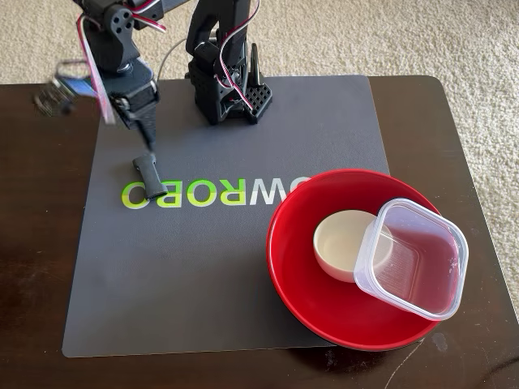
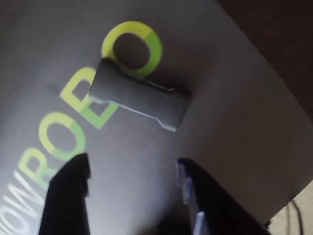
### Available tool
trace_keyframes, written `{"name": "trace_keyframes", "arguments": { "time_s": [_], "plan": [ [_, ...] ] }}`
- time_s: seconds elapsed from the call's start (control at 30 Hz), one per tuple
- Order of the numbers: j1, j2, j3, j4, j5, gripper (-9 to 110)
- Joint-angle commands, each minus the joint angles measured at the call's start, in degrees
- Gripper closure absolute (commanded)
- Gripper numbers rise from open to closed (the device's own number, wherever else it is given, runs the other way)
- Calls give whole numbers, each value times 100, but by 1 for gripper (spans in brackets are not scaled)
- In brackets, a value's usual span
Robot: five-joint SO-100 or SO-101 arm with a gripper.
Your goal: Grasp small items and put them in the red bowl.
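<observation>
1. While the gripper (image 1: 146,144) hangs over the upper-left part of the grey mat (image 1: 203,308) in the fixed view, the short dark-grey bar (image 1: 150,176) lies flat on the mat just below its tip, toward 6 o'clock, its far end over the first green letter of the mat's lettering (image 1: 212,193). The bar's long axis runs roughly 12 to 6, tilted slightly toward 5. The red bowl (image 1: 304,304) sits well apart, toward 4 o'clock, and already holds the cream round dish (image 1: 339,241) and the clear square tub (image 1: 418,259), which leans on the rim and partly over the dish. How wide the fingers stand cannot be judged from this angle.

2. Seen from the wrist view, the gripper (image 2: 132,188) stands wide apart, holding nothing, its two dark fingers (image 2: 66,196) at the bottom edge. The bar (image 2: 139,100) lies ahead at 12 o'clock, clear of both fingers, its long axis running 10 to 4, so across the gap and not along it. A closing grasp would probably need a wrist turn first. This view shows the opening; it shows no bowl.
</observation>
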Motion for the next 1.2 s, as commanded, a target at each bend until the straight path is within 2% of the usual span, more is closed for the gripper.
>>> {"name": "trace_keyframes", "arguments": {
  "time_s": [0.0, 0.17, 0.3, 0.4, 0.53, 0.77, 1.07, 1.17],
  "plan": [
    [-378, 44, 149, -448, -2909, 81],
    [-563, -624, 0, -1485, -5423, 81],
    [-536, -1441, -343, -1556, -6565, 81],
    [-255, -1837, -290, -1556, -7031, 83],
    [-26, -2101, 62, -1529, -7154, 83],
    [-352, -1503, 826, -1723, -7374, 81],
    [-352, -2479, 826, -2268, -7471, 82],
    [-325, -2663, 791, -2312, -7453, 85]
  ]
}}
